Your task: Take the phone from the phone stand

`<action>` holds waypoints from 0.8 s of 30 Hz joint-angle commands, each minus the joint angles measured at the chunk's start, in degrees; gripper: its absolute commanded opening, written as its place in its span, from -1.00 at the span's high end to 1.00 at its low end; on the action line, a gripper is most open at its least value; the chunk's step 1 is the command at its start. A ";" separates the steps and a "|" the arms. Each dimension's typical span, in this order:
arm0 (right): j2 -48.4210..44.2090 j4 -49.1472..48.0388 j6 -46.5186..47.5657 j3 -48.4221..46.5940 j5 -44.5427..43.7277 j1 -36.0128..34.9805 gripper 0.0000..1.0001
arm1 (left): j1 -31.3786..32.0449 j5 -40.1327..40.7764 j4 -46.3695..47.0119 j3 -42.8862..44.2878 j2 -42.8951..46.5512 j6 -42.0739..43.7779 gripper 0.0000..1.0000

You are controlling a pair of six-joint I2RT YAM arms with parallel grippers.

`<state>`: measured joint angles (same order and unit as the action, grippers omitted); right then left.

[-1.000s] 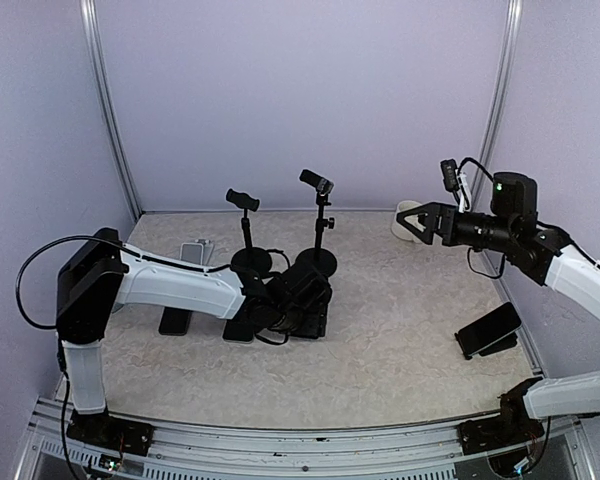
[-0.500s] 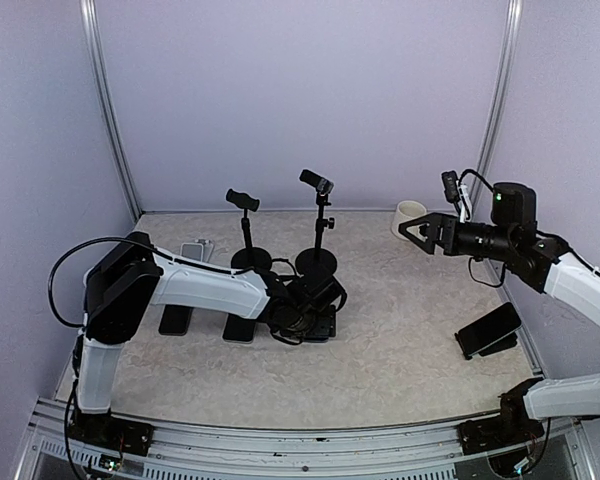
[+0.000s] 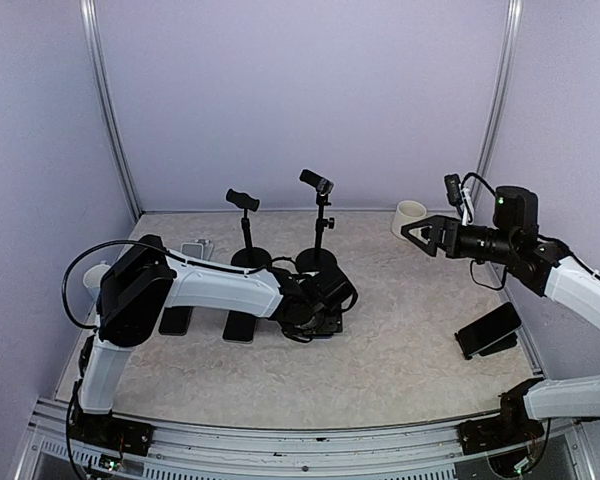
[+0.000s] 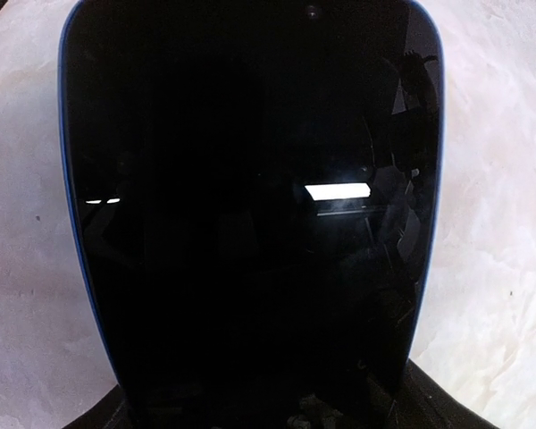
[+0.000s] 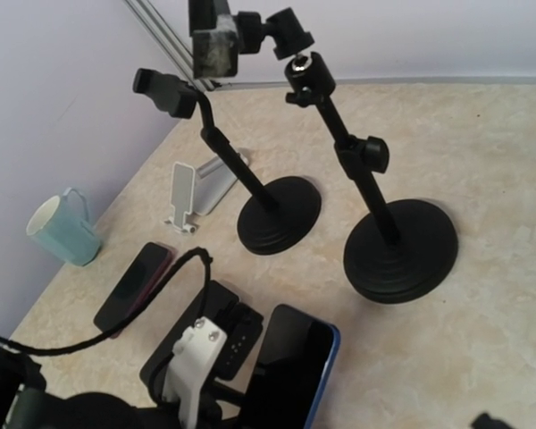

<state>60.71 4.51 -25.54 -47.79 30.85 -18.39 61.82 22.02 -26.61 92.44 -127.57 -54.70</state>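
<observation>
Blue-edged phone (image 4: 250,214) fills L wrist view, right at left gripper (image 3: 325,303), mid-frame in top view; can't tell if gripped. Right gripper (image 3: 412,232), upper right, jaws wide apart.

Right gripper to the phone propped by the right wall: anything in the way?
Nothing visible. The right gripper hangs open above the table, with only bare surface between it and the propped phone. The pole stands sit well left.
</observation>
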 commanded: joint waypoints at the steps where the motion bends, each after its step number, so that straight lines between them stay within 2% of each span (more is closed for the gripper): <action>1: -1.05 -1.27 -0.12 0.77 0.87 1.05 -1.00 | 0.35 0.59 -3.15 0.90 -2.41 -1.51 -0.57; 14: -1.42 -0.76 -0.39 0.87 1.23 1.60 -1.00 | 0.66 0.75 -2.92 0.76 -1.92 -1.10 -0.97; 24: -6.19 7.57 0.84 2.01 1.88 5.80 -1.00 | 0.29 0.88 2.85 -3.35 4.37 4.73 -0.98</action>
<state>57.39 7.14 -25.54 -46.76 31.73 -15.35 62.33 22.94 -25.54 91.44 -126.98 -53.10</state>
